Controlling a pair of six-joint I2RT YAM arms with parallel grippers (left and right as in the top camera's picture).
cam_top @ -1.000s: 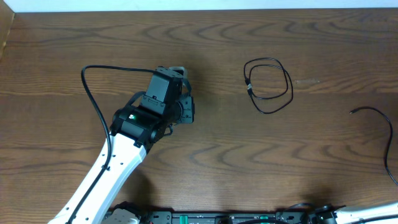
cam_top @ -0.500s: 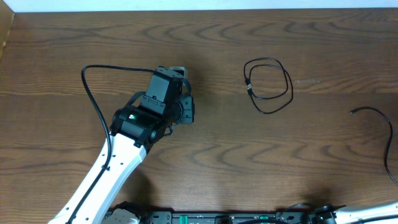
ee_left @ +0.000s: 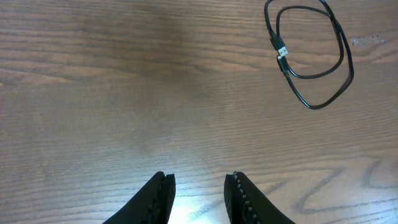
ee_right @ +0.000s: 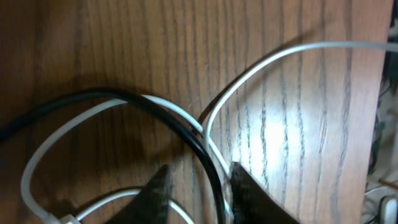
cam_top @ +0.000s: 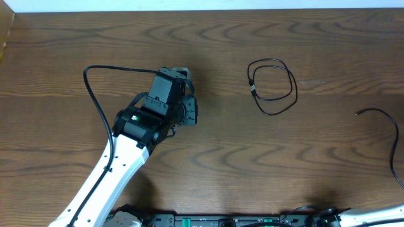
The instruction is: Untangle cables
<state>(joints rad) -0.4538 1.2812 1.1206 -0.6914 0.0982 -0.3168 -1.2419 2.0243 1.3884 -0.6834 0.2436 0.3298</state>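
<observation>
Fingers [ee_left: 155,202] of your left gripper [ee_left: 199,180] stand parted over the brown wooden table [ee_left: 93,93], gripping nothing; the thin black looped cord [ee_left: 281,50] lies at 1 o'clock, well apart. Your right gripper [ee_right: 200,177] is spread too, straddling a thin white cord [ee_right: 292,52] crossed by a second black cord [ee_right: 93,95].

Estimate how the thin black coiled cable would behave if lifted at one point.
The thin black coiled cable is probably floppy: its loose, uneven loops would likely sag open. Being so thin, it looks light, so a push may slide it across the wooden table.
</observation>
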